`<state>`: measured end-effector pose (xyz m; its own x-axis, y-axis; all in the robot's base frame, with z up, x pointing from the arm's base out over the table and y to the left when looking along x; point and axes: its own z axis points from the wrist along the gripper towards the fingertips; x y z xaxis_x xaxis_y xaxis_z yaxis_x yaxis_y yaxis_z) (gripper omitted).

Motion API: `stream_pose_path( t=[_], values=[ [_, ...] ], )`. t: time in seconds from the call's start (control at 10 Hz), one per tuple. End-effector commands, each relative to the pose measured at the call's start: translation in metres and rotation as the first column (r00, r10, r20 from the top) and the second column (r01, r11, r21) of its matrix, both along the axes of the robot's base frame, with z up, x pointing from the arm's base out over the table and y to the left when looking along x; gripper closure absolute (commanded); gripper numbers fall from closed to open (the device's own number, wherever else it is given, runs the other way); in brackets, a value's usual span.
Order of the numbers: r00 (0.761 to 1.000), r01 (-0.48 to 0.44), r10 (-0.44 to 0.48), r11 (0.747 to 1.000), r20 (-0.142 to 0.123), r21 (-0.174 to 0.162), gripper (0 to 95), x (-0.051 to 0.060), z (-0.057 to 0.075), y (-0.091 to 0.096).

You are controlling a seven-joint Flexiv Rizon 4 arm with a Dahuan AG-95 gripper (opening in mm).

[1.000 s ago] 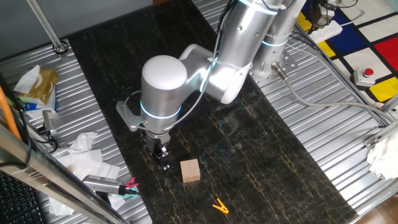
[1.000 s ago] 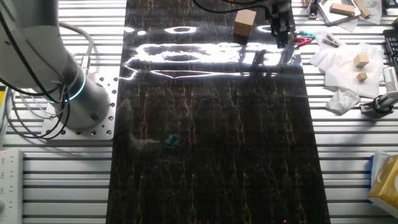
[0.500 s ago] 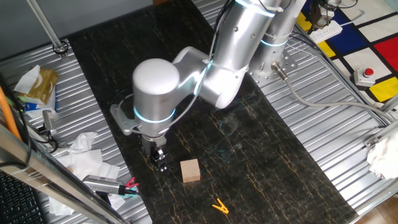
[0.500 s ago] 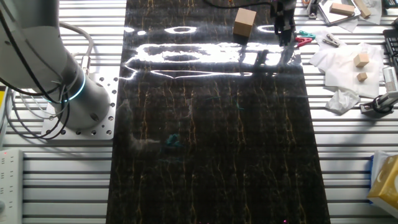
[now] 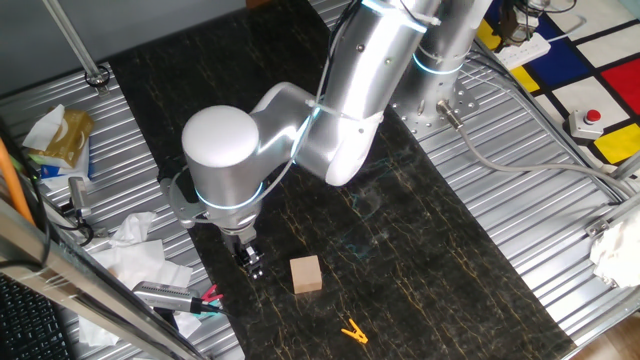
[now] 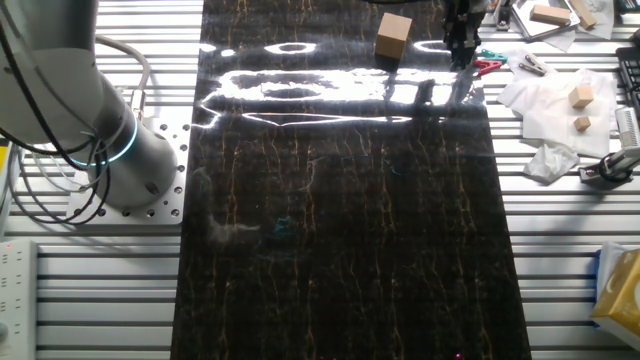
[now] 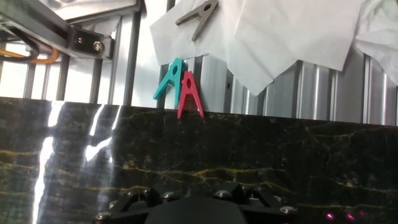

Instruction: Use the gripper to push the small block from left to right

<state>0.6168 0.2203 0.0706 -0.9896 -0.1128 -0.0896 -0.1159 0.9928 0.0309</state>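
Observation:
The small block (image 5: 306, 274), a light-tan wooden cube, rests on the black marbled mat (image 5: 430, 250) near its front. It also shows at the top of the other fixed view (image 6: 394, 36). My gripper (image 5: 250, 264) stands low over the mat, to the left of the block with a clear gap between them, close to the mat's left edge. Its black fingers look closed together and hold nothing. In the other fixed view the gripper (image 6: 461, 45) is to the right of the block. The hand view shows only the gripper's black body (image 7: 189, 211) at the bottom; the block is out of view there.
A teal clip (image 7: 171, 79) and a red clip (image 7: 188, 93) lie just off the mat edge beside white tissue (image 7: 292, 37). A tiny orange clip (image 5: 353, 331) lies in front of the block. The second arm's base (image 6: 110, 150) stands beside the mat.
My gripper has barely moved. The block has not moved.

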Motion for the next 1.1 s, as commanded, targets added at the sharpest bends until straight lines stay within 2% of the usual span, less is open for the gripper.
stream_pose_path(
  t=[0.1,0.3,1.1],
  values=[
    [1.0,0.005,-0.005,1.0,-0.019,0.0,38.0,-0.0007,0.0006,-0.0003],
    [1.0,0.009,-0.009,1.0,-0.028,0.002,38.0,-0.0004,0.0009,0.0],
    [1.0,0.009,-0.008,1.0,-0.025,0.003,38.0,0.0004,0.0015,0.0008]
  ],
)
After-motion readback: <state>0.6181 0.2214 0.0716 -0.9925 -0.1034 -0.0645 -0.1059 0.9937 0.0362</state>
